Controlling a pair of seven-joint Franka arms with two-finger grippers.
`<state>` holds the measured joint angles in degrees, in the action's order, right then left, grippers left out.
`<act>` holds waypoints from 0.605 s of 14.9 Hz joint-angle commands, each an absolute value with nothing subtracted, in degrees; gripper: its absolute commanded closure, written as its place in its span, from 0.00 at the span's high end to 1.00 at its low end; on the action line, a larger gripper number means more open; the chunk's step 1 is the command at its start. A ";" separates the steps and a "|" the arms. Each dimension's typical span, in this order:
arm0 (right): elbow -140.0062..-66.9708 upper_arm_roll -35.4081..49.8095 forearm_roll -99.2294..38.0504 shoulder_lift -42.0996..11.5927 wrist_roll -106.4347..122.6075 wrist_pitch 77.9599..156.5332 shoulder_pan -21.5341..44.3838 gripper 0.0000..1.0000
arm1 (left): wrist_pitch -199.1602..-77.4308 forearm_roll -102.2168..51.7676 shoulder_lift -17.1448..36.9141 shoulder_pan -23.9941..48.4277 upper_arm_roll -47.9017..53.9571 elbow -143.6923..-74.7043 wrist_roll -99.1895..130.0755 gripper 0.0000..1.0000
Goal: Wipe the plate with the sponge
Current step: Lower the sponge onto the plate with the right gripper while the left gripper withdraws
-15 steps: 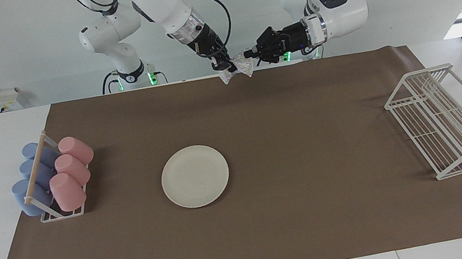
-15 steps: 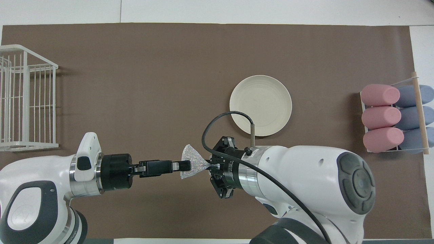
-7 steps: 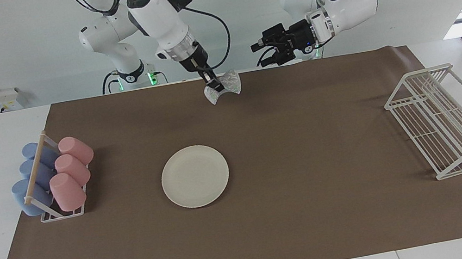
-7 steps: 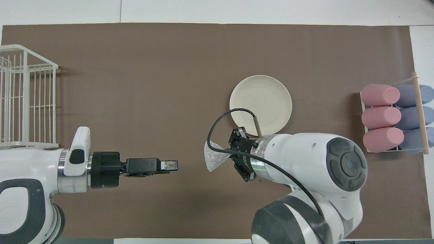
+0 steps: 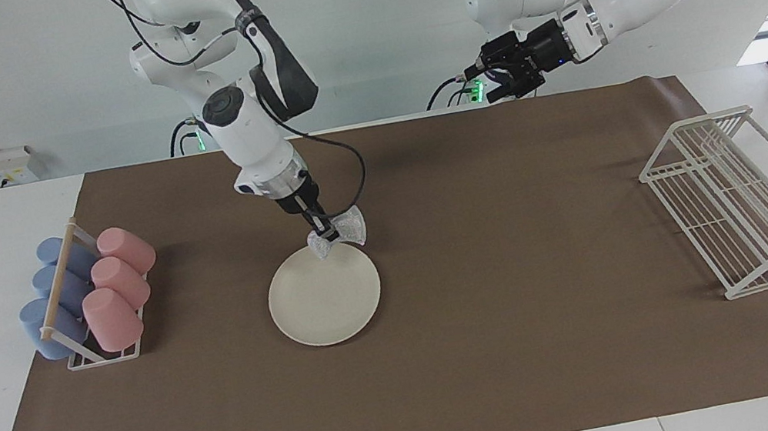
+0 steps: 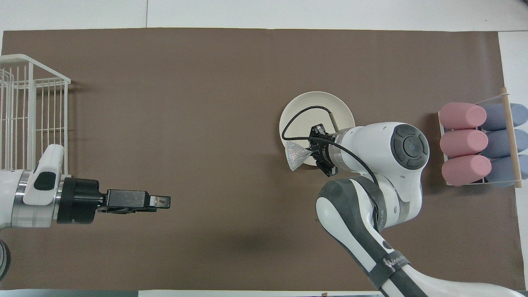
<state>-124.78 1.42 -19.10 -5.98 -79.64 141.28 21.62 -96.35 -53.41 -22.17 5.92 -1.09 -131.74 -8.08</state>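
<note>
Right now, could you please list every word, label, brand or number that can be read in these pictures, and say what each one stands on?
White lettering on the dark band of the right arm, in the overhead view: too small to read.
Small marks on the right gripper flange: blurred, unreadable.
The plate, sponge, cups, wire rack and left gripper: no text visible.

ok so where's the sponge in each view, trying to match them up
Facing view: the sponge sits just left of the picture's middle, pinched in the right gripper at the robot-side rim of the plate.
Overhead view: the sponge is a little to the picture's right of middle, over the plate's nearest rim, sticking out of the right gripper.
Shared landmark: the plate, the only round cream disc on the brown mat.
</note>
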 commanded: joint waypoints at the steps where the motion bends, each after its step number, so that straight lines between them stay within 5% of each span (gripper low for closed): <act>1: -127.97 2.11 -18.11 -6.84 -76.30 144.75 20.39 0.00 | -91.07 -45.12 -15.14 2.99 -0.62 -121.06 -2.76 1.00; 4: -127.79 2.11 -18.11 -10.54 -75.33 148.35 20.57 0.00 | -86.15 -32.39 -8.89 2.81 -0.62 -109.19 0.00 1.00; 9: -127.44 2.11 -18.63 -14.50 -66.99 149.50 18.28 0.00 | -85.69 -11.64 -5.71 4.82 0.17 -101.43 0.00 1.00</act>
<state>-127.41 1.48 -19.09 -12.23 -71.31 148.32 20.22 -87.67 -18.88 -7.47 3.51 -0.56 -105.48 -1.13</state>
